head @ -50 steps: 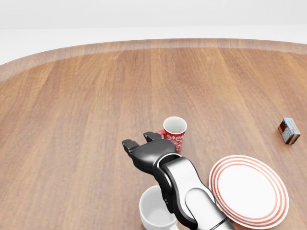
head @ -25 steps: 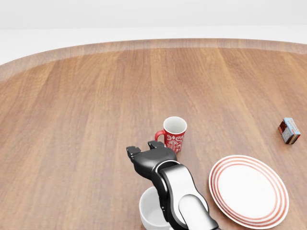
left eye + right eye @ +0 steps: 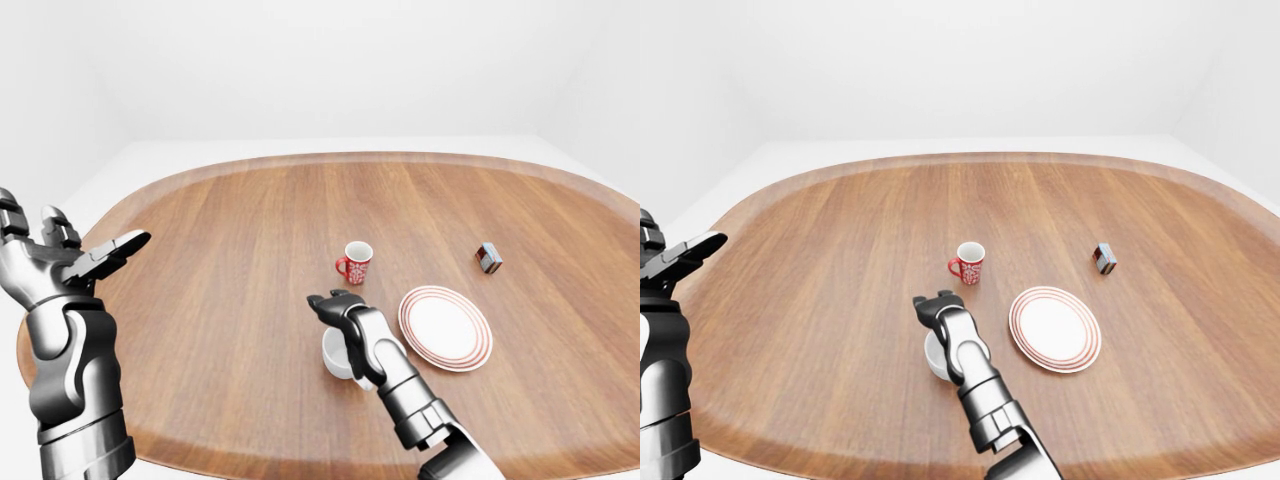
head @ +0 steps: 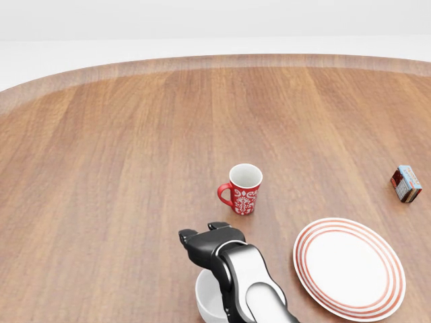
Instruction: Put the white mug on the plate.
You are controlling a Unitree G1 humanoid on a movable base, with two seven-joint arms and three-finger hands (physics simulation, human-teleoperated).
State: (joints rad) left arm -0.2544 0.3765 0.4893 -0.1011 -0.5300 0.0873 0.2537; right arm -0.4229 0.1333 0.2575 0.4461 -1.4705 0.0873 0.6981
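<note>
A broad oval table of reddish-brown wood (image 4: 108, 168) fills all three views, with white walls and floor around it. At the far left of the left-eye view the grey and black left hand (image 3: 62, 262) is raised beside the table's edge, its fingers spread wide and holding nothing. The round white plate with thin red rings at its rim (image 4: 349, 266) lies flat at the lower right of the head view. Just left of it, apart from the plate, stands the plain white mug (image 4: 210, 298), upright. The black right hand (image 4: 207, 245) hovers directly over the mug's far rim, fingers loosely curled and unclasped, gripping nothing. Above it stands a red patterned mug with a white inside (image 4: 242, 188). A small red, white and blue box (image 4: 406, 183) lies near the right edge.
</note>
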